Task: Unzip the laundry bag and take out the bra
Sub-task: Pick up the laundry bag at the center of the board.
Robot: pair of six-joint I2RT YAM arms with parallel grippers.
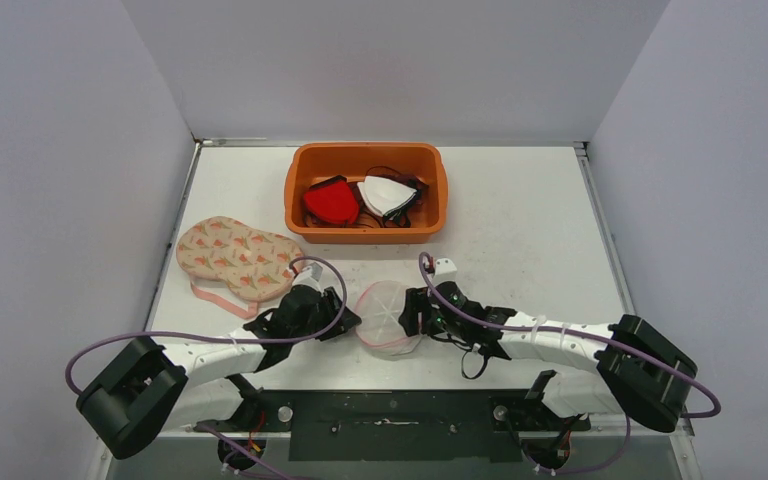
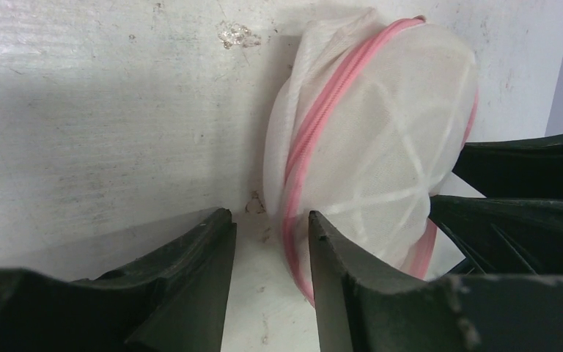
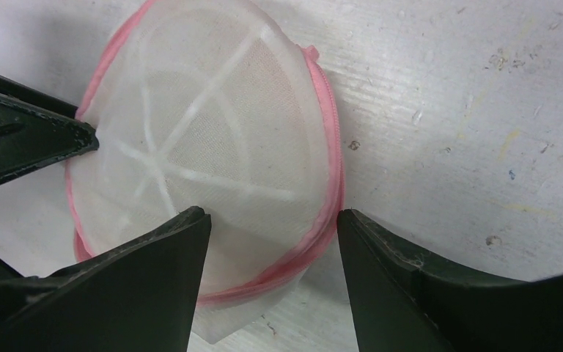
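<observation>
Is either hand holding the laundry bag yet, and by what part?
Nothing is gripped yet. The left hand and right hand each straddle the pink zipper rim of the laundry bag, jaws open.

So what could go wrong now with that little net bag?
1. The left gripper is open right beside the pink zip; it might grab netting instead of the zip.
2. The right gripper straddles the laundry bag without clamping it, so the bag may slide on the table.
3. Both grippers crowd close together and could bump.
</observation>
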